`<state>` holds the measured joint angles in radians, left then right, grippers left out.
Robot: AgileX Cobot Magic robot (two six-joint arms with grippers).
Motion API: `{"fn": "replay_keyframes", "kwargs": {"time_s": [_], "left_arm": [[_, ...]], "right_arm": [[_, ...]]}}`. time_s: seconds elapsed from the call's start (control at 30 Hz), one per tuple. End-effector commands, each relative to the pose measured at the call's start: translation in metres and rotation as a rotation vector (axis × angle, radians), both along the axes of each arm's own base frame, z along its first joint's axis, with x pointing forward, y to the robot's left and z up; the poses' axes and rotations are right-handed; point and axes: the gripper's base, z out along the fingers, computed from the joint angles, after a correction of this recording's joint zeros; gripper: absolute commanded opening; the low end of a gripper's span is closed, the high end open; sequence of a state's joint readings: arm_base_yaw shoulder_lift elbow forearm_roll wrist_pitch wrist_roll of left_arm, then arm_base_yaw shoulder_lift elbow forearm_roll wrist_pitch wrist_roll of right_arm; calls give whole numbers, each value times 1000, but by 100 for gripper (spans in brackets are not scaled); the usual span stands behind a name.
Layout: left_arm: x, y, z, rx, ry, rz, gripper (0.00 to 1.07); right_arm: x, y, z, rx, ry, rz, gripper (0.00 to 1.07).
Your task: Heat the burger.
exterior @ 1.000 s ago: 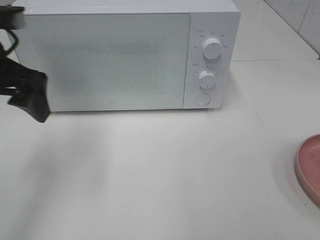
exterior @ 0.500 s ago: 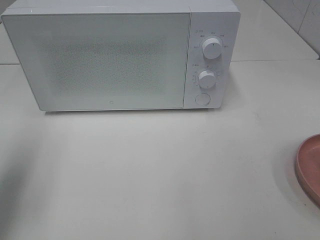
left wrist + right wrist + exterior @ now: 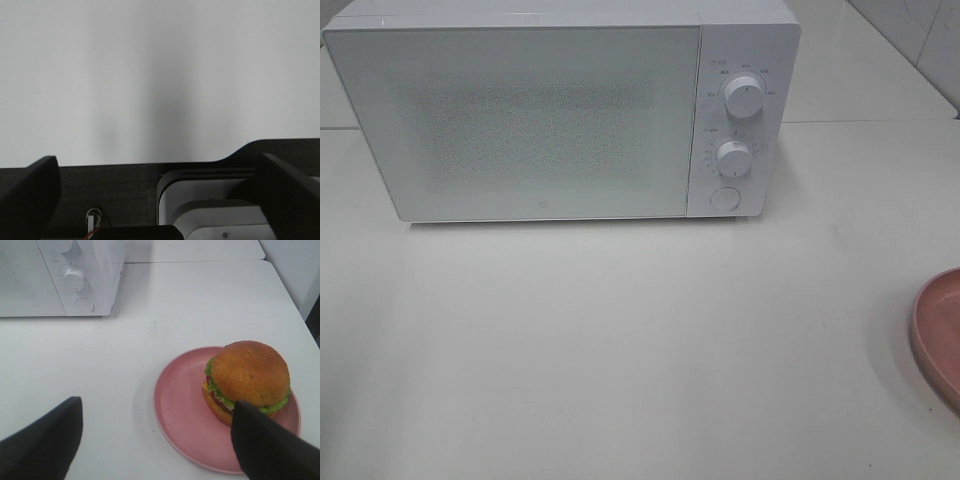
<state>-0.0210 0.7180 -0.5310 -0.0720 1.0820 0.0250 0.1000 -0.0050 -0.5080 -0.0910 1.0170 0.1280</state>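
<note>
Right wrist view is showing me the burger (image 3: 247,380) sitting on a pink round plate (image 3: 180,407), toward one side of the plate rather than at its centre. My right pincer (image 3: 157,440) is hanging above the white table (image 3: 175,305) with its two dark fingers spread wide and nothing between them; the burger is lying just ahead of one fingertip (image 3: 270,445), and the plate is partly falling inside the gap. Farther ahead of that pincer, well apart from the plate, the white microwave (image 3: 65,275) is standing with its door (image 3: 520,120) shut; I am reading two round knobs and a round button (image 3: 724,198) on its panel.

My left pincer (image 3: 157,200) is also spread and empty, looking over bare table. Neither arm is appearing in the high view, where only a sliver of the plate is showing at the edge.

I am judging that the task is barely started: the door is closed and the burger untouched. The next move is calling for the door to be opened, probably through that round button, before the right pincer comes down around the bun. The glossy bun and loose layers could slip or shear, so I am planning a low, gentle grip.
</note>
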Motion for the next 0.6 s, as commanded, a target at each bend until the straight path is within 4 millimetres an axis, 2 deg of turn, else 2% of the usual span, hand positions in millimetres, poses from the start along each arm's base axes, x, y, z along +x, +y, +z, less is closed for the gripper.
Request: {"fn": "replay_keyframes", "kwargs": {"time_s": [0.03,0.3,0.37,0.47,0.6], "left_arm": [[-7,0,1,-2,-86,3,100],[-35,1,16,-3,-286,5,100],[-49,0,22,-18,-387,5,100],[-54,1,24,-17,-418,7,100],[-78,2,29,-2,-578,68,100]], "right_arm": [[-3,0,0,-10,-32,-4,76],[-3,0,0,-10,-32,-4,76],[-3,0,0,-10,-32,-4,76],[-3,0,0,-10,-32,-4,76],[-3,0,0,-10,-32,-4,76]]}}
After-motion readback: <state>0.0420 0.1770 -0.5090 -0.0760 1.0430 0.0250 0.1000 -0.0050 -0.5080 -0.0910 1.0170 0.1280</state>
